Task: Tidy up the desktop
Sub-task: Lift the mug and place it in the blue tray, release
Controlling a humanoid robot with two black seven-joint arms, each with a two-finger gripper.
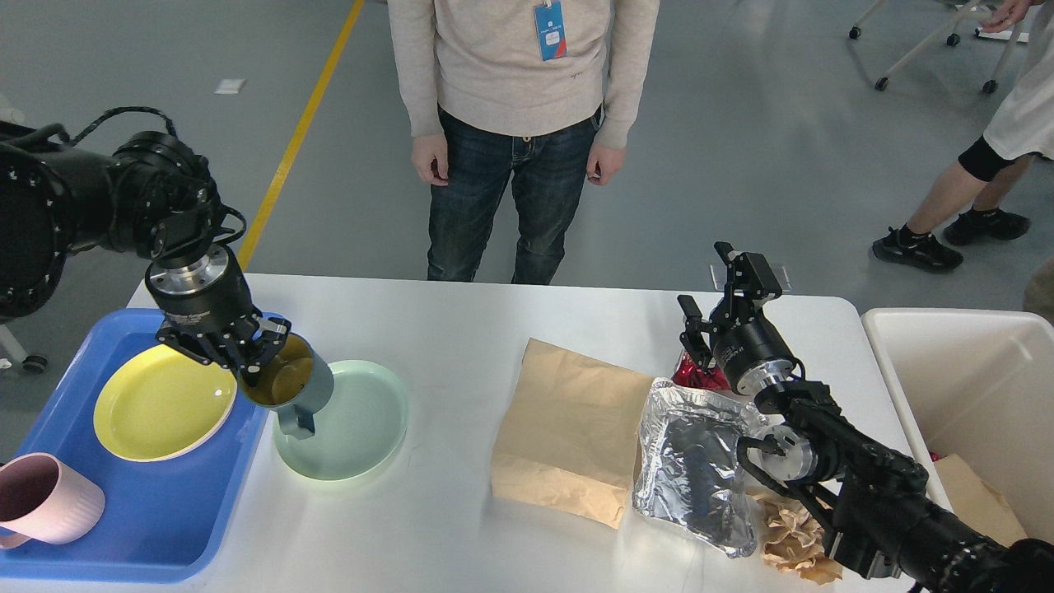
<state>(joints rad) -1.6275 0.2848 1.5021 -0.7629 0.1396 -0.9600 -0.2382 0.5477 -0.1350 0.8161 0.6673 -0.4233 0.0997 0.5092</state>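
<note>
White desktop (461,329), long axis left-right

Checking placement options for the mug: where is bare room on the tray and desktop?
Free: blue tray floor between yellow plate and pink cup; desktop between green plate and brown paper bag, plus the far strip. Crowded: right side, around foil bag and crumpled paper.
</note>
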